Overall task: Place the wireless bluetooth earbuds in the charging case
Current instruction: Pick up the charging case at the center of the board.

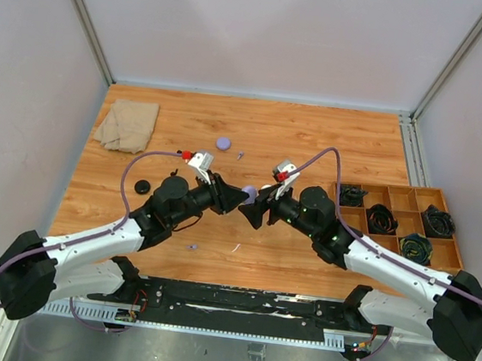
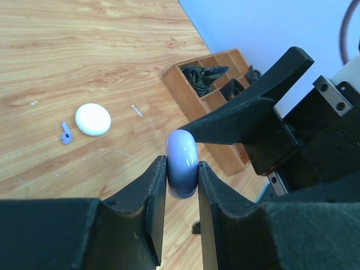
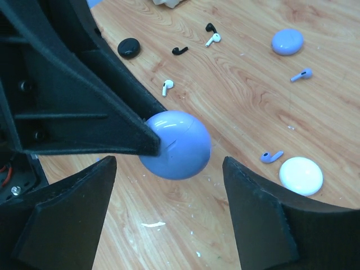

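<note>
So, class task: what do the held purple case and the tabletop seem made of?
The purple case: likely smooth glossy plastic, given soft highlights on its rounded shell. The tabletop: wood or wood-look laminate; plank grain shows, with a slight sheen.

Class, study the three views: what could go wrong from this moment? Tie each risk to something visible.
The left hand pinches the smooth, rounded purple case above the table; it may slip and drop. The open right hand flanks the case closely; closing off-centre could knock it loose.
</note>
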Robot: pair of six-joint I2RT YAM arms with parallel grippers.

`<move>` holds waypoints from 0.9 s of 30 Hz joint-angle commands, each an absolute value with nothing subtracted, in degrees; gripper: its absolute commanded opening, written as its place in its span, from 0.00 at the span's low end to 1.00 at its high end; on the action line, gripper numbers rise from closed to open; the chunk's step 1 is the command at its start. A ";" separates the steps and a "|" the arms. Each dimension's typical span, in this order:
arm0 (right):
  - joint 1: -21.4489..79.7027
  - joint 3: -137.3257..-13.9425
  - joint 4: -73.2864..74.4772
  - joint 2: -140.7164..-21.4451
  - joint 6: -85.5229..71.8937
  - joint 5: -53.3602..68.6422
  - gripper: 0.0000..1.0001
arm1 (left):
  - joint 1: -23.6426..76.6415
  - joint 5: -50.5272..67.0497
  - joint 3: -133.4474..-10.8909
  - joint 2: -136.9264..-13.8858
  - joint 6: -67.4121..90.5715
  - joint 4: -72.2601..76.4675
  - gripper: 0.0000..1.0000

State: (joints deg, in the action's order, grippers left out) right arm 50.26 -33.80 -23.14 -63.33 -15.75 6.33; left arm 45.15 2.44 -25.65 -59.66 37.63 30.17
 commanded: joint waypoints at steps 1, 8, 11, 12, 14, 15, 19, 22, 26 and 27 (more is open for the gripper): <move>50.81 -35.44 -20.79 -61.32 -9.21 10.68 0.82 | 45.44 1.84 -31.06 -57.61 29.50 21.82 0.05; 49.45 -36.73 -15.32 -58.68 -2.10 14.72 0.99 | 45.40 3.85 -37.18 -55.81 19.90 9.03 0.01; 48.04 -37.02 -14.07 -58.02 -0.35 18.11 0.99 | 45.36 5.44 -40.28 -55.43 16.34 3.70 0.00; 47.27 -37.35 -13.46 -58.01 0.07 20.20 0.99 | 45.35 6.00 -41.18 -55.28 15.28 2.22 0.00; 45.98 -37.70 -12.66 -57.84 0.97 23.15 0.99 | 45.35 6.96 -43.01 -55.12 13.17 -0.51 0.00; 45.52 -37.65 -12.62 -57.65 1.81 24.80 0.99 | 45.35 7.48 -43.96 -55.11 12.27 -1.93 0.00; 43.98 -37.28 -12.22 -56.12 4.51 28.98 0.99 | 45.40 9.23 -47.43 -55.77 9.16 -6.46 0.00; 43.09 -37.35 -11.76 -55.18 5.31 29.74 0.99 | 45.35 10.01 -49.24 -56.31 7.03 -8.82 0.00; 42.71 -38.37 -10.28 -54.94 5.58 30.17 0.99 | 45.35 11.19 -51.46 -56.86 5.17 -11.02 0.00; 42.71 -38.87 -9.47 -55.14 5.62 30.51 0.99 | 45.35 11.24 -51.93 -56.91 4.80 -11.33 0.00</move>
State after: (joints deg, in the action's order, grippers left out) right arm 44.91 -35.94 -11.62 -55.70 3.62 27.94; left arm 45.15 9.19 -48.97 -56.51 8.58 -8.05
